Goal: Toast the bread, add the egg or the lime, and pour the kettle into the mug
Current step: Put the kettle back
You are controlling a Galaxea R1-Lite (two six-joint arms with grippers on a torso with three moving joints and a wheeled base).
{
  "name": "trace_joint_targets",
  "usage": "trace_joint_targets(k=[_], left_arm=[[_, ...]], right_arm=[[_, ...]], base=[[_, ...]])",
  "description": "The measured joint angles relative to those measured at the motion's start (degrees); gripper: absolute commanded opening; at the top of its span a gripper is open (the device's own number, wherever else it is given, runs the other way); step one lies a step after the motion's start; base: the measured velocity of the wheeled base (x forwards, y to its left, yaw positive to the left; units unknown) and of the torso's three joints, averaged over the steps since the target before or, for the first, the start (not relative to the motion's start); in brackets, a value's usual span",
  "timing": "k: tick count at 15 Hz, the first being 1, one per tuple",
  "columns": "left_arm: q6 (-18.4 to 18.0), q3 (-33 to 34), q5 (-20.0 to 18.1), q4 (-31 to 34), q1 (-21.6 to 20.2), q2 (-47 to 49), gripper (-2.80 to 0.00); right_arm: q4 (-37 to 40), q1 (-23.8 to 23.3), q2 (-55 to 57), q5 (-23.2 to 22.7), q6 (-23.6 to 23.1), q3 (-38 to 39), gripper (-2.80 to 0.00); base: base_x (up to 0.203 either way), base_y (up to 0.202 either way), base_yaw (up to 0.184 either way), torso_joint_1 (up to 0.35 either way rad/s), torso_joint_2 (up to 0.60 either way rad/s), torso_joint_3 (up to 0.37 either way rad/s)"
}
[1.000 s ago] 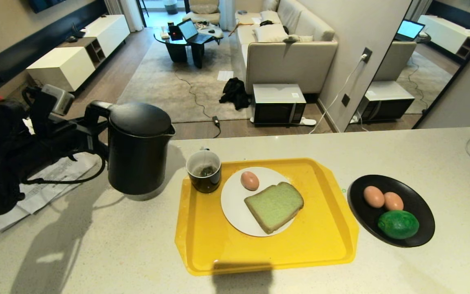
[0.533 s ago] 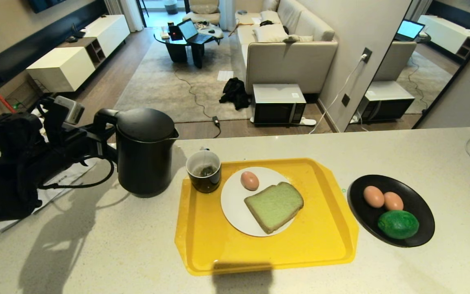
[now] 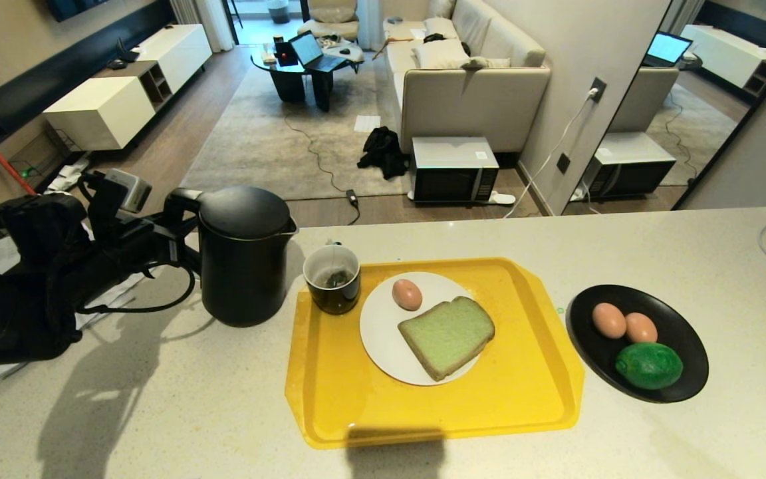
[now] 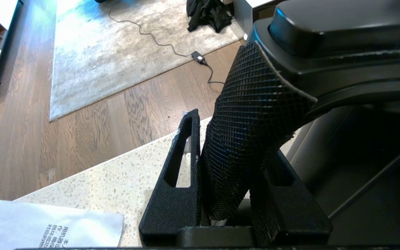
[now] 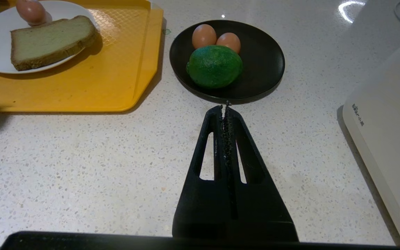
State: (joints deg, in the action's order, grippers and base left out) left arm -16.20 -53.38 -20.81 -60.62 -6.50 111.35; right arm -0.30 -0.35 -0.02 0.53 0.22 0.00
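While left jaws clamp kettle (image 3: pixel 243 256) handle, printed paper (image 4: pixel 47 227) text unreadable; right jaws clenched.

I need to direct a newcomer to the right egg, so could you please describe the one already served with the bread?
Start at the yellow tray in the middle of the counter; a white plate lies on it. The egg sits on the plate's far part, just beyond the bread. Unlike the two eggs in the black dish with the lime, it sits alone.
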Motion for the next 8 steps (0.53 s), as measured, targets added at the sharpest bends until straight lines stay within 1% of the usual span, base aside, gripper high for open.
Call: trace_joint_targets(k=[8], left_arm=[[0.22, 1.97, 0.11, 0.03, -0.17, 0.26, -2.8]], right_arm=[[0.01, 0.0, 0.0, -0.01, 0.0, 0.0, -2.8]], base=[[0.0, 0.0, 0.0, 0.0, 0.0, 0.0]])
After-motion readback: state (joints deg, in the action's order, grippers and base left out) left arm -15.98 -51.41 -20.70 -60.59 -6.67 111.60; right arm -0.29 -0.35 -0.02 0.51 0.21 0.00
